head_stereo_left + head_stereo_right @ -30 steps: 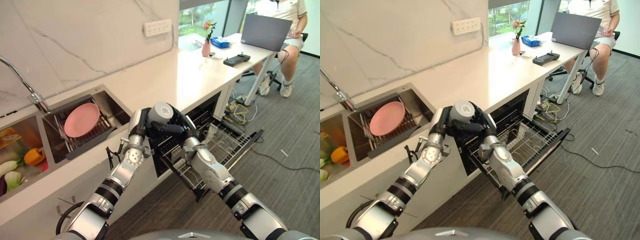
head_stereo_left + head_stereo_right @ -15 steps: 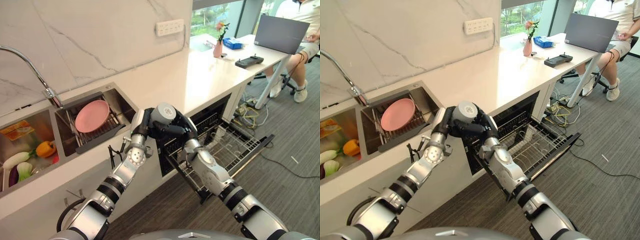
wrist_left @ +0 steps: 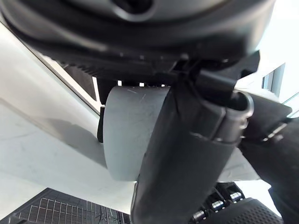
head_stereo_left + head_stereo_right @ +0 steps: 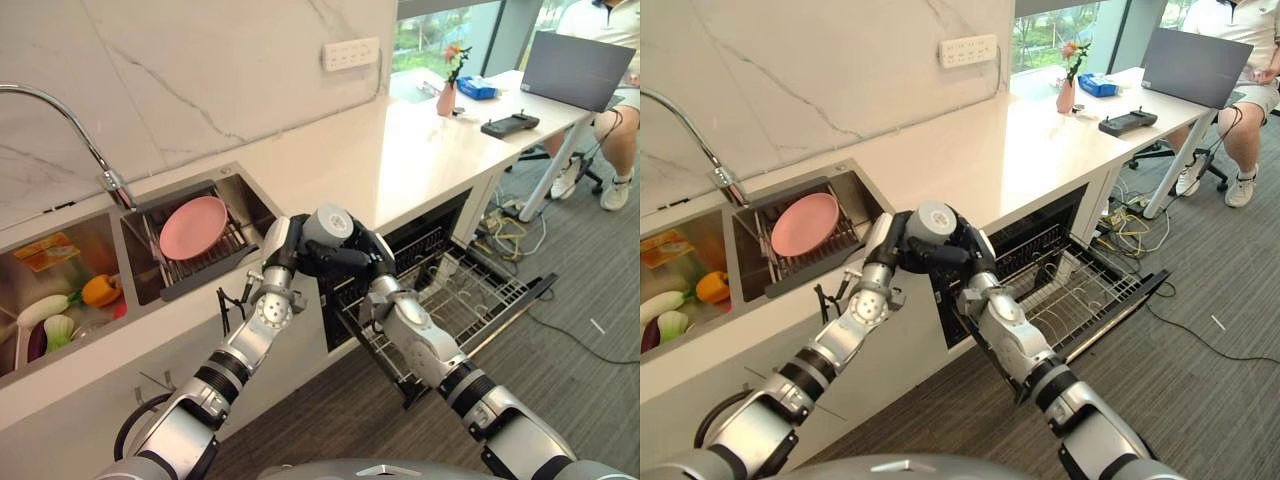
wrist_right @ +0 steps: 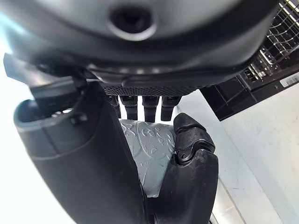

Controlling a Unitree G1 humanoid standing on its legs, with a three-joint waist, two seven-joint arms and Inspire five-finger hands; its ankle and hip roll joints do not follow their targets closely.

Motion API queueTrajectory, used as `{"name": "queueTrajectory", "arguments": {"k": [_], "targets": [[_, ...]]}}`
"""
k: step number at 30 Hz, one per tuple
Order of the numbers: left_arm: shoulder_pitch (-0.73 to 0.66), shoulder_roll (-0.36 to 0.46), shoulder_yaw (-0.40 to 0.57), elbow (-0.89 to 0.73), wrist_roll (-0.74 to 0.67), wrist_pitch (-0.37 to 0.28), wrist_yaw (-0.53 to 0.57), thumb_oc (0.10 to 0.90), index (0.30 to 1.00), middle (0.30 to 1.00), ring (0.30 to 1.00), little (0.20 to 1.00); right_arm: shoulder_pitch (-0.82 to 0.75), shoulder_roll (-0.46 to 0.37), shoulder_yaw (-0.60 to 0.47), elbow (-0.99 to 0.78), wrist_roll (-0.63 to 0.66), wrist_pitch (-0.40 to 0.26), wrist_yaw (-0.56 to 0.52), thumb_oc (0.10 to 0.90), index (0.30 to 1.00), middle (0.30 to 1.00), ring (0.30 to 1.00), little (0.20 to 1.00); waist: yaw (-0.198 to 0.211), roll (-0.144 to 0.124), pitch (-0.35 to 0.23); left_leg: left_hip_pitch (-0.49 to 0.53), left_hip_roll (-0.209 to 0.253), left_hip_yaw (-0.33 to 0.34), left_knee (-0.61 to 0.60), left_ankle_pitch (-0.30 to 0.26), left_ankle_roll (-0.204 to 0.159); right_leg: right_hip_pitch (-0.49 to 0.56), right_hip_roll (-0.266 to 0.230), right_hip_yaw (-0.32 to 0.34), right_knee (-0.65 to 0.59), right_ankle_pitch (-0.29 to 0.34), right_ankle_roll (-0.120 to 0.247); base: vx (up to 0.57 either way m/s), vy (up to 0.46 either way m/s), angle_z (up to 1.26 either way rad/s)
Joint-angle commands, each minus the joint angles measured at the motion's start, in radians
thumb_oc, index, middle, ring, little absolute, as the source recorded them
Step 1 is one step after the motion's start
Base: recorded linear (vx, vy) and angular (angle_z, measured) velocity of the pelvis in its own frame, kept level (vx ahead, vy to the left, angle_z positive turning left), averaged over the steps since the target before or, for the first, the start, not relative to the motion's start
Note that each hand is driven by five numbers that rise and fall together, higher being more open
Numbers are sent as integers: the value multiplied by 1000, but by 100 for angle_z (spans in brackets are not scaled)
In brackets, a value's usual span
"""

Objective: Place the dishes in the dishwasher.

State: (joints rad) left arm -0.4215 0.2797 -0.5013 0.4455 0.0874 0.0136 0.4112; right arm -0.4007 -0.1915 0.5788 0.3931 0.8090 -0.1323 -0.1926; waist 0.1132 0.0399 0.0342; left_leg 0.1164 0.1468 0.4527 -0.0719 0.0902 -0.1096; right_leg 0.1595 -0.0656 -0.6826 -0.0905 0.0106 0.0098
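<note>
Far right: seated person (image 4: 607, 90) behind grey laptop (image 4: 571, 66), black controller (image 4: 510, 125), blue box (image 4: 477, 88), pink flower vase (image 4: 445, 98). Far left: curved tap (image 4: 70, 130), vegetables (image 4: 62, 310) in sink basin. White socket strip (image 4: 350, 53) on marble wall.

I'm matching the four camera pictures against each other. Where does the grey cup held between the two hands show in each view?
Left eye view: grey cup at centre, above the pulled-out dishwasher rack.
Right eye view: centre, same rack to its right.
Left wrist view: centre-left.
Right wrist view: lower centre.
Shared landmark: the rack.
</note>
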Motion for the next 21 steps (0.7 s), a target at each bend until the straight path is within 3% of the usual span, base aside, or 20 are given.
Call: {"name": "queueTrajectory", "arguments": {"k": [1,2,3,4,11,21], "targets": [[-337,-184,-299,20,55,-147,-35,400,300,300,300,300,-293,261,107,-13,-5,-37,62,558,538,538,538,538,31,-23,-27,-9,46,49,-3,43,-28,20,-72,23,12,-3,111,0,0,0],[-339,-186,-300,21,53,-146,-31,400,300,300,300,300,-294,264,104,-13,-8,-42,56,527,491,491,491,491,32,-22,-26,-10,46,49,-3,43,-28,21,-72,22,12,-2,111,0,0,0],[-339,-187,-300,21,53,-147,-30,400,300,300,300,300,-294,264,104,-13,-8,-42,55,425,338,338,338,338,32,-22,-25,-10,46,49,-3,43,-28,21,-72,22,12,-2,111,0,0,0],[-343,-191,-302,25,51,-145,-24,400,300,300,300,300,-297,273,98,-16,-11,-48,42,400,300,300,300,300,32,-21,-25,-9,46,50,-4,44,-28,22,-72,21,12,-3,111,0,0,0],[-352,-209,-320,35,51,-152,14,400,300,300,300,300,-287,299,76,-30,-69,-93,-17,400,300,300,300,300,25,-13,-23,-12,44,46,-4,44,-25,24,-74,15,13,-1,112,-1,5,0],[-375,-247,-344,73,73,-148,105,400,300,300,300,300,-304,324,11,-57,-186,-157,-186,400,300,300,300,300,0,3,-22,-9,39,47,-5,40,-19,26,-86,9,18,-1,115,-1,3,0]]}}
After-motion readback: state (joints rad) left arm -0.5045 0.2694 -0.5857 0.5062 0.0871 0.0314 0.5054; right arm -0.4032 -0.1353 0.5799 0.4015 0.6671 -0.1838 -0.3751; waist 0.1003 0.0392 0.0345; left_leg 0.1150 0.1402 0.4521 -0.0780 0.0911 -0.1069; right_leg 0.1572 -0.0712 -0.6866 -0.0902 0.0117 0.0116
